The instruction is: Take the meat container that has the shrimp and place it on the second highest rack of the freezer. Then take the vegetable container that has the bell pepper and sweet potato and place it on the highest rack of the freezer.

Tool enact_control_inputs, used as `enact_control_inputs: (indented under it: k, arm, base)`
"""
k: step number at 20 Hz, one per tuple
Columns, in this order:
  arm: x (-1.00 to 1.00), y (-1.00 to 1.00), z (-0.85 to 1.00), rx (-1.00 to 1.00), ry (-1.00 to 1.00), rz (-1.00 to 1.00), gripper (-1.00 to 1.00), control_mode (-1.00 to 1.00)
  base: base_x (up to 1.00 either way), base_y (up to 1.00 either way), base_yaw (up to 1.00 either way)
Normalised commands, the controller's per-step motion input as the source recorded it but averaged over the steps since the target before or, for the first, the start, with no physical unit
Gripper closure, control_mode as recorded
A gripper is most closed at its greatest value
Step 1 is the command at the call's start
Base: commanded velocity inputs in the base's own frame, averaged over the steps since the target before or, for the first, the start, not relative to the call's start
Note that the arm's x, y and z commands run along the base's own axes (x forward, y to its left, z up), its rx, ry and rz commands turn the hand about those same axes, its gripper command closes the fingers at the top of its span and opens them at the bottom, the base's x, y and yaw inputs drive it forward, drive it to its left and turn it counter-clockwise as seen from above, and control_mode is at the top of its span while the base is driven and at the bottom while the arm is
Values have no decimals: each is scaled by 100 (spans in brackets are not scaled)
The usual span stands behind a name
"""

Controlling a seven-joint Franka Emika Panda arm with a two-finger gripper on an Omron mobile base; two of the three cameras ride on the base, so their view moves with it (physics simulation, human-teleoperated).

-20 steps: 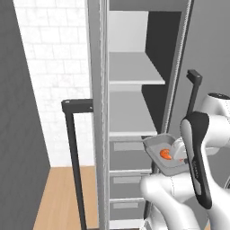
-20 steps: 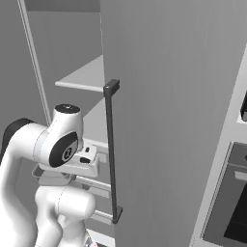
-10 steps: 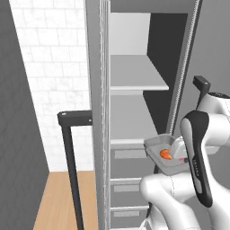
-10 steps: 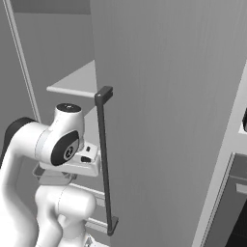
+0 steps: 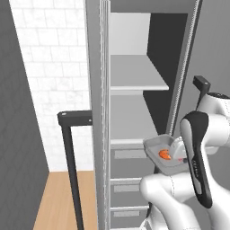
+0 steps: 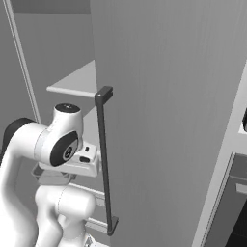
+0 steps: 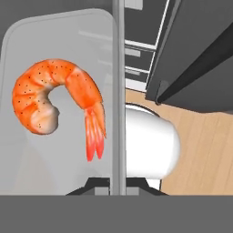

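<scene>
Up close, we see the gripper [image 7: 117,182] clamped on the side wall of the meat container [image 7: 54,54], a shallow grey tray with rounded corners; the wall runs straight up between the two dark finger tips. One shrimp [image 7: 57,102] lies on the tray floor, curled, orange-pink with fine dark speckles, its tail fan pointing toward the fingers. We count nothing else in the tray.

From the left base view, we see the same container [image 5: 155,144] held level in front of the open freezer [image 5: 134,108], just below and to the right of the lower plain shelf, with the shrimp [image 5: 165,154] a small orange spot inside it. The white arm wraps around it from the right. We count two plain shelves: the highest rack [image 5: 137,76] and the second rack [image 5: 130,128] under it, both bare. Below them we count three drawer fronts [image 5: 128,184].

From the right base view, we see the outer face of the freezer door [image 6: 169,111] with its one long dark bar handle [image 6: 105,159]; the tray itself is mostly hidden behind the arm. The hand view adds a strip of wooden floor [image 7: 205,150] beneath the tray.
</scene>
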Motion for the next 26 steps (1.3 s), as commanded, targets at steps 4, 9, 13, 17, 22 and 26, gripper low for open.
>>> enact_control_inputs:
  k: [4, 9, 13, 17, 22, 26]
  arm:
    - [31, 44, 0, 0, 0, -14, 100, -100]
    - [70, 54, -8, -1, 0, -19, 100, -100]
    - [75, 47, -25, -4, 0, -20, 100, -100]
    - [60, 10, -20, -1, -1, -16, 100, -100]
    - [49, 0, -14, -1, -2, -7, 100, -100]
    - [31, 0, -22, -2, -6, -2, 100, -100]
  base:
    - [0, 0, 0]
    - [0, 0, 0]
    - [0, 0, 0]
    - [0, 0, 0]
    - [0, 0, 0]
    - [0, 0, 0]
